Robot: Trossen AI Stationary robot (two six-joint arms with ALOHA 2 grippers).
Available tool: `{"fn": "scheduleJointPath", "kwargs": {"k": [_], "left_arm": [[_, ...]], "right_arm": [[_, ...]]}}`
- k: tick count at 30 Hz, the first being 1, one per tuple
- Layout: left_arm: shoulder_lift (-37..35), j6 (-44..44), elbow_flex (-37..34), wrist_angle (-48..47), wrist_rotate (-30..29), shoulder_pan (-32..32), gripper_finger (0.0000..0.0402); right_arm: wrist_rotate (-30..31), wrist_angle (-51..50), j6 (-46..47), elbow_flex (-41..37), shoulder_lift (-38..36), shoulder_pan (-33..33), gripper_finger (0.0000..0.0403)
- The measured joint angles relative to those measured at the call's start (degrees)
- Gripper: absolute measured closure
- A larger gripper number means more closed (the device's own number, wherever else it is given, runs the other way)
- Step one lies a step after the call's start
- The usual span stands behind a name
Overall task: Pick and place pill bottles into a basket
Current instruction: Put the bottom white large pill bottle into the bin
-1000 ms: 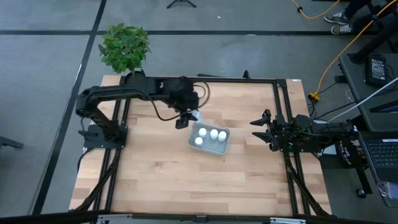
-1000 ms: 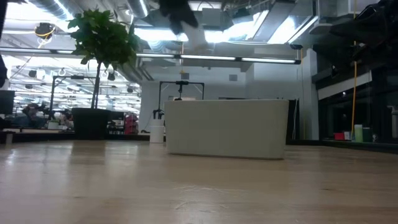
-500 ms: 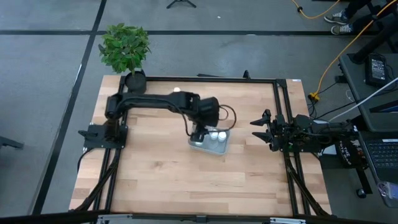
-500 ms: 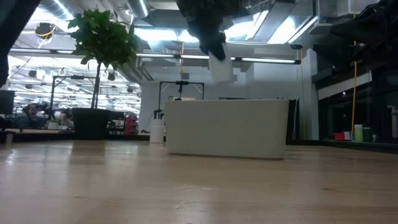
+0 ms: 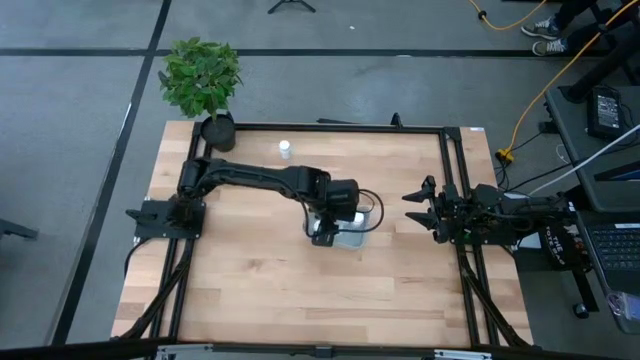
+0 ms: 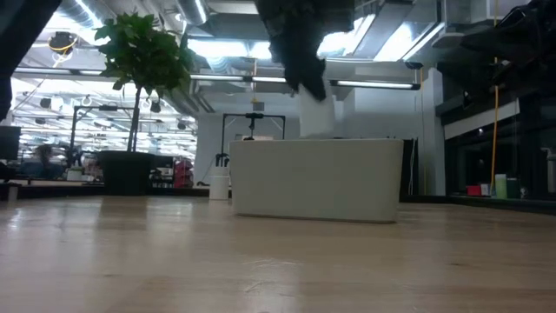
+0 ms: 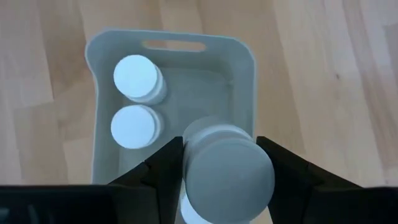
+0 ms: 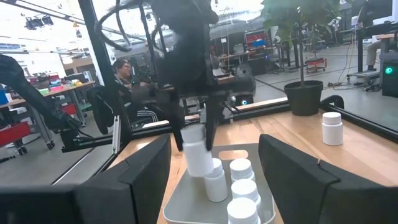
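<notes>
Seen from above: left gripper [image 5: 345,213] reaching across the worktop [image 5: 260,280] and hanging over the basket [image 5: 366,228], just right of centre, fingers [image 7: 166,168] closed around a white pill bottle [image 7: 227,171] held cap-up above the basket's inside. Two more bottles [image 7: 135,99] standing side by side in the basket along one wall in the left wrist view; three capped bottles [image 8: 239,186] in a row there in the right wrist view, the held one just above and beside them. One lone bottle [image 5: 285,149] upright near the worktop's edge at 12 o'clock, toward 11 o'clock from the basket and well apart from it. Black plant pot [image 5: 219,128] with a leafy green plant [image 5: 200,76] at the corner toward 11 o'clock, beyond the lone bottle. Left arm's dark links stretched from 9 o'clock to the basket, covering most of it from overhead. Right gripper [image 5: 418,207] waiting at 3 o'clock near the black frame rail, fingers [image 8: 140,180] spread open and empty, pointed at the basket. At table height: basket's pale wall [image 6: 317,178] broadside, held bottle just above its rim. A seated person [image 8: 124,74] beyond the worktop in the right wrist view
</notes>
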Motion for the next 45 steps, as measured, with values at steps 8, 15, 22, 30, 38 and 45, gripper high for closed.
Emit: {"fn": "scheduleJointPath", "kwargs": {"k": [8,15,22,30,38,45], "left_arm": [[4.3,-0.9,-0.1,-0.3,-1.3,0.0,0.0232],[8.0,-1.0,-0.2,-0.3,-1.3,0.0,0.0232],[9.0,-0.5,-0.2,1.4,-1.0,0.0,0.0232],[9.2,-0.7,-0.2,1.9,1.2,0.0,0.0177],[9.2,-2.5,-0.2,1.8,1.6,0.2,0.0164],[8.8,-2.7,0.6,-3.0,0.9,0.2,0.0162]], "right_arm": [[0.0,0.0,0.0,0.0,0.0,0.0,0.0158],[0.0,0.0,0.0,0.0,0.0,0.0,0.0158],[0.0,0.0,0.0,0.0,0.0,0.0,0.0158],[0.0,0.0,0.0,0.0,0.0,0.0,0.0158],[0.0,0.0,0.0,0.0,0.0,0.0,0.0158],[0.0,0.0,0.0,0.0,0.0,0.0,0.0158]]}}
